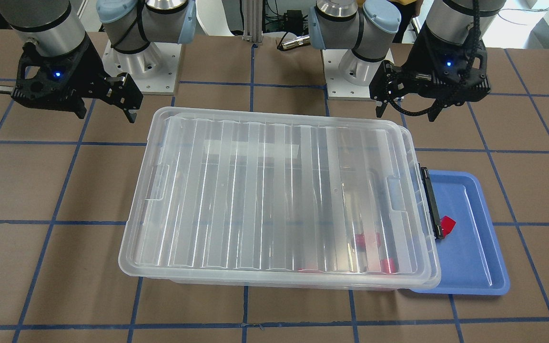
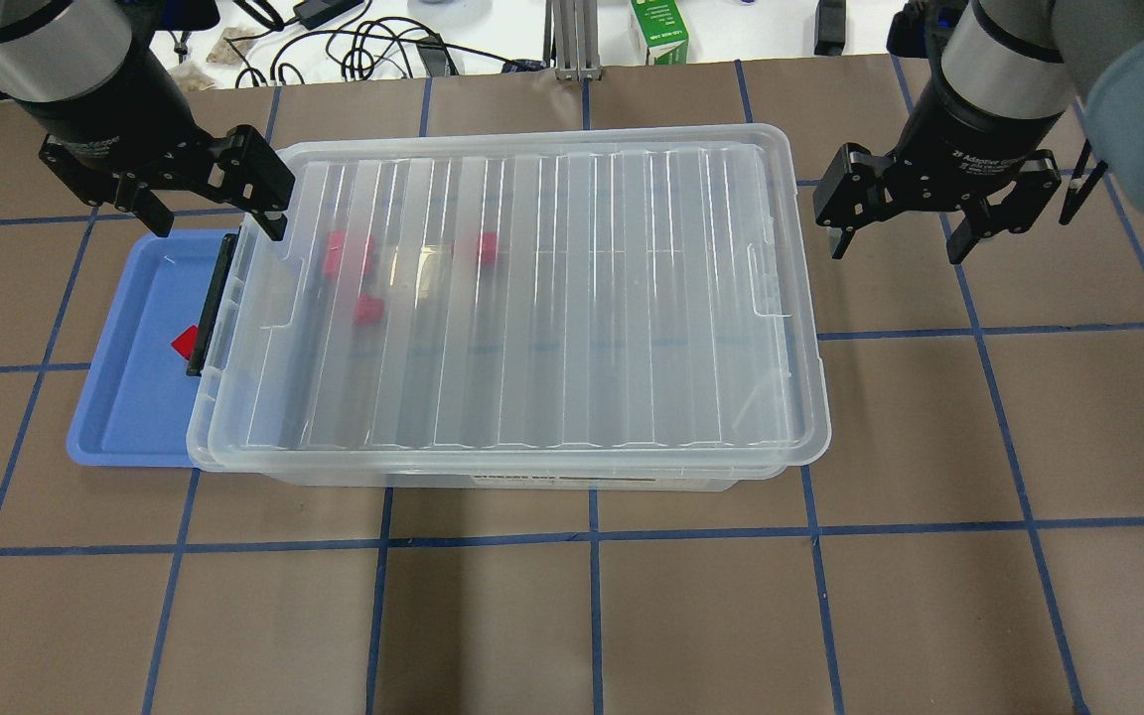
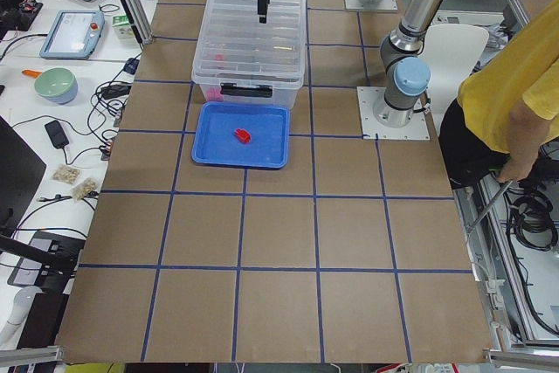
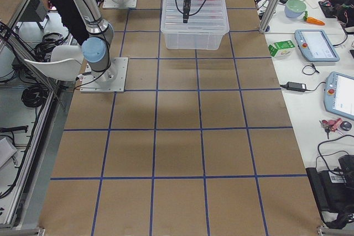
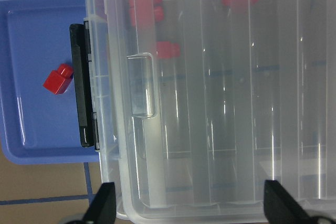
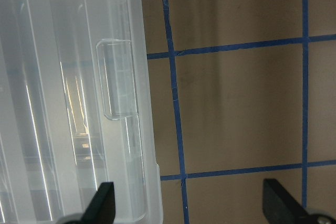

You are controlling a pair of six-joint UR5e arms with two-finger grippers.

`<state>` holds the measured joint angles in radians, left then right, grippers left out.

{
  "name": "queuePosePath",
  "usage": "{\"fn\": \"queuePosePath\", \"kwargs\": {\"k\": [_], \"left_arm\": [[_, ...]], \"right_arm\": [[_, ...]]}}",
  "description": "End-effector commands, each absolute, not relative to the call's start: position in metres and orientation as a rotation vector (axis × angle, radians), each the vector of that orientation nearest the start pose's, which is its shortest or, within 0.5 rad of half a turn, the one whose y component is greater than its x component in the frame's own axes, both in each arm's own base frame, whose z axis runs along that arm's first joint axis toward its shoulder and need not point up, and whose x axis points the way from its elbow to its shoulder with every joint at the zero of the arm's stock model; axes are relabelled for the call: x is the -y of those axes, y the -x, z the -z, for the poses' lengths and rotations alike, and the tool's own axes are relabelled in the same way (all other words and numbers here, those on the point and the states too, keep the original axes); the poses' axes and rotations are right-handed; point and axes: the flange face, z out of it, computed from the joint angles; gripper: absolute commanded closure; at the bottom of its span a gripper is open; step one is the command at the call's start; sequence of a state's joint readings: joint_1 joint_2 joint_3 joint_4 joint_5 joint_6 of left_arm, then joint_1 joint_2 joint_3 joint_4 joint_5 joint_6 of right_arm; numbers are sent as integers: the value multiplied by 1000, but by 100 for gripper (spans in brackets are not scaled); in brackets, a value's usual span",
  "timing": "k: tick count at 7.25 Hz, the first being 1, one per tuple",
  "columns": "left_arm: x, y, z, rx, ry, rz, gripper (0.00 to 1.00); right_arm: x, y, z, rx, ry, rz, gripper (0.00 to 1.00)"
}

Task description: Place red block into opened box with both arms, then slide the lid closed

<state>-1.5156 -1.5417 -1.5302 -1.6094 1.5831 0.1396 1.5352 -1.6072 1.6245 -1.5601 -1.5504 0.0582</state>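
Presently both grippers hang above the table with nothing in them. The left gripper [image 2: 213, 214] has its jaws spread wide over the latch-end corner of the box [image 2: 582, 479]. In its wrist view the lid's end notch [image 5: 142, 85] lies ahead, between the two fingers' lines. The right gripper [image 2: 896, 243] is likewise spread wide and holds nothing. It stands just off the opposite short end; one finger [image 6: 105, 203] shows over the lid edge, the other over bare table [image 6: 236, 119].

The lid [image 2: 532, 298] lies flat on the box, slightly askew, covering nearly all of it. One red block [image 2: 185, 343] sits outside on the tray [image 2: 125, 397], just beside the latch [image 2: 210, 308], below and outward of the left jaws. Other red blocks [image 2: 480, 248] show through the lid at that same end.
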Motion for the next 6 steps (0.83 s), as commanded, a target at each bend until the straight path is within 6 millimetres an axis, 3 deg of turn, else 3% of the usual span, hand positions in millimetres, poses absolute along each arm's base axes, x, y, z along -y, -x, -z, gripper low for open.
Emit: {"fn": "queuePosePath", "kwargs": {"k": [1,6], "left_arm": [[488,105,-519,-3123,-132,48,0],[488,105,-518,-3123,-132,46,0]], "right_arm": [[478,-118,-478,-3121,-147,-43,0],[481,-120,-474,-3117,-137,-41,0]]}}
